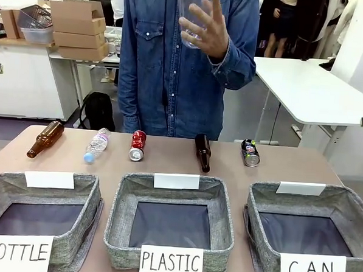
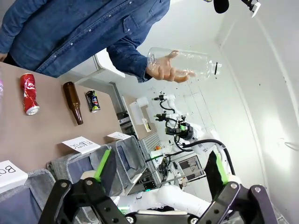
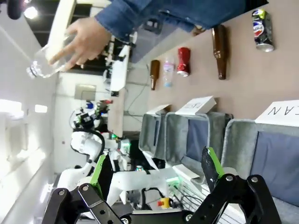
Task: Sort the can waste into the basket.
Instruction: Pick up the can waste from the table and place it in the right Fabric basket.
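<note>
Two cans lie on the brown table in a row on the far side. The red can [image 1: 137, 145] [image 2: 29, 93] [image 3: 183, 61] is left of centre, and the dark can [image 1: 250, 152] [image 2: 92, 101] [image 3: 262, 29] lies to the right. The grey basket signed "CAN" [image 1: 348, 202] [image 3: 243, 126] stands at the near right, nothing inside. In the left wrist view my left gripper [image 2: 161, 158] is open, held high and well away from the cans. My right gripper [image 3: 154, 158] is open too, above the basket row, with nothing between its fingers.
Two brown glass bottles [image 1: 45, 138] [image 1: 202, 152] and a clear plastic bottle [image 1: 97, 145] lie in the same row. Baskets signed "PLASTIC" [image 1: 119, 218] and "BOTTLE" [image 1: 90, 198] stand at near centre and left. A person in a denim shirt holds a clear bottle [image 2: 187, 63] above the table.
</note>
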Controlling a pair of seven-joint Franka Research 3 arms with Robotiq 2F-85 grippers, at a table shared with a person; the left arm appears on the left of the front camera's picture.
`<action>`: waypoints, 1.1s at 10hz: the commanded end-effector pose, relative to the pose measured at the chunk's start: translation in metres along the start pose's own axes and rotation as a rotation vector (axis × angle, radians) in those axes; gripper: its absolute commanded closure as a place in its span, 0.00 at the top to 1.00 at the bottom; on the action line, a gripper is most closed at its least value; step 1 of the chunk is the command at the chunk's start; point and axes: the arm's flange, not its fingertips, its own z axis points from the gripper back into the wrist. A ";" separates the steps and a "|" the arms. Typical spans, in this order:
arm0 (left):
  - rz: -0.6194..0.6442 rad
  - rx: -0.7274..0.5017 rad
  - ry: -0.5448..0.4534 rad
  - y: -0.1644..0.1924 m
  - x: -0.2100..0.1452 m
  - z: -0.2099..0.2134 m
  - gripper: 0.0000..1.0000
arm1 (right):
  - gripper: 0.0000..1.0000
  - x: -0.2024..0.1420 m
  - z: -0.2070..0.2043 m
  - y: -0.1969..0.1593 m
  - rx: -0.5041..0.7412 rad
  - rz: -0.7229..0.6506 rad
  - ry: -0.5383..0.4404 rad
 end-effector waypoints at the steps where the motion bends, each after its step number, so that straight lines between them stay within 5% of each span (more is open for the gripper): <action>1: -0.017 -0.020 -0.008 -0.001 0.001 -0.002 1.00 | 1.00 0.007 -0.005 0.003 0.019 0.019 0.136; 2: -0.017 -0.020 -0.008 -0.001 0.001 -0.002 1.00 | 1.00 0.009 -0.001 0.001 0.032 -0.019 0.121; 3: -0.017 -0.020 -0.008 -0.001 0.001 -0.002 1.00 | 1.00 0.013 -0.006 0.001 -0.109 -0.085 -0.020; 5: -0.017 -0.020 -0.008 -0.001 0.001 -0.002 1.00 | 1.00 0.024 -0.038 0.007 -0.222 0.018 0.020; 6: -0.017 -0.020 -0.008 -0.001 0.001 -0.002 1.00 | 1.00 0.029 -0.041 0.007 -0.169 0.053 0.034; 11: -0.017 -0.020 -0.008 -0.001 0.001 -0.002 1.00 | 1.00 0.074 -0.129 0.004 -0.364 0.034 0.078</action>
